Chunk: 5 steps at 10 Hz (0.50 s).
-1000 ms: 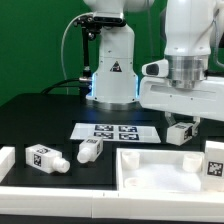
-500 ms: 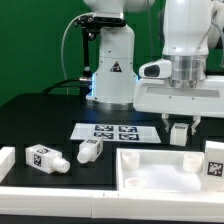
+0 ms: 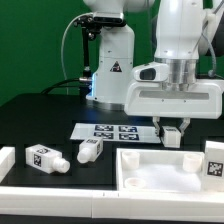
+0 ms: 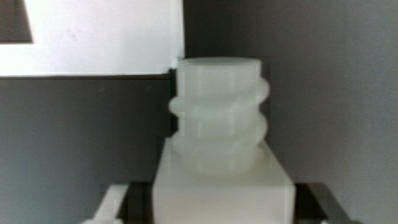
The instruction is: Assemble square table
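My gripper (image 3: 173, 129) is shut on a white table leg (image 3: 173, 136) and holds it down at the black table just behind the far rim of the square table top (image 3: 160, 168). In the wrist view the leg (image 4: 221, 120) stands lengthwise between the jaws of the gripper (image 4: 222, 205), its ribbed round end pointing away. Two more legs lie on the black table at the exterior view's left, one tagged (image 3: 42, 157) and one nearer the middle (image 3: 90, 150). Another tagged leg (image 3: 213, 161) stands at the top's right side.
The marker board (image 3: 112, 130) lies flat behind the table top, just left of the held leg. A long white rail (image 3: 60, 190) runs along the front edge. The robot's base (image 3: 112, 75) stands at the back.
The arm has moved a little toward the exterior view's left, carrying the leg with it. The grip has not changed.
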Each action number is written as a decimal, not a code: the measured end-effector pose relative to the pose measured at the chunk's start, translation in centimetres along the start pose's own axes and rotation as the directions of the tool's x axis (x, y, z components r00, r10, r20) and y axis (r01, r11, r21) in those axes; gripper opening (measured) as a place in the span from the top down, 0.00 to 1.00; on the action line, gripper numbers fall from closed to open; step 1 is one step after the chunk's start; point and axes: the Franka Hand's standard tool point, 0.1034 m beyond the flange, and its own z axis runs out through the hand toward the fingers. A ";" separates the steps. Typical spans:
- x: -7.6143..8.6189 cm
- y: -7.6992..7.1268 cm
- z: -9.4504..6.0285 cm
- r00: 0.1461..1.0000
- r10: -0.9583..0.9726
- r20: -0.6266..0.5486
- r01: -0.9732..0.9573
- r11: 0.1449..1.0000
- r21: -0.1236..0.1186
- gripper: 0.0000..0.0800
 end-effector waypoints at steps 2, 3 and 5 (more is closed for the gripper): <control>-1.1 1.2 0.5 1.000 0.029 -0.012 -0.029 0.999 -0.020 0.64; -2.4 2.0 0.9 0.999 0.036 0.007 -0.035 0.999 -0.032 0.64; -2.8 2.9 1.1 0.999 0.021 0.025 -0.020 0.999 -0.034 0.64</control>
